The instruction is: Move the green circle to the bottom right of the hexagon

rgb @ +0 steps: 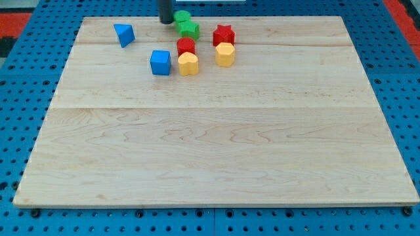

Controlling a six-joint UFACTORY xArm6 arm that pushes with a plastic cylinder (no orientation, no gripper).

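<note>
Wooden board (216,151), nearer part bare; no containers on it.

Yellow heart (188,64), beside the blue cube (160,62).

Yellow hexagon (225,54), right of the heart.

Red cylinder (186,46) and red star (224,34), just behind.

Blue triangle (123,34), far left.

Green star (189,28); green circle (182,16) touching it behind. Likely light, rigid, slides easily; push from its far-left side.

The tip (166,21): plain rod, no claw, just left of the circle.
</note>
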